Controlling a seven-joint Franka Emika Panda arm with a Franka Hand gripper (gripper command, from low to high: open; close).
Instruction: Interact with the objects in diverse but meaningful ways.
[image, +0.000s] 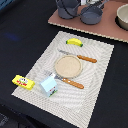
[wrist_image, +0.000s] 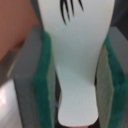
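Evidently the pincer was clamped on a white bottle, while the banana at twelve o'clock of the placemat, the milk carton and yellow packet looked untouched.

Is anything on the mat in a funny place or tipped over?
Mostly it looks like a tidy place setting. The odd one is the yellow packet: it lies half off the placemat at its corner. The milk carton stands upright, and the banana sits at the mat's far edge.
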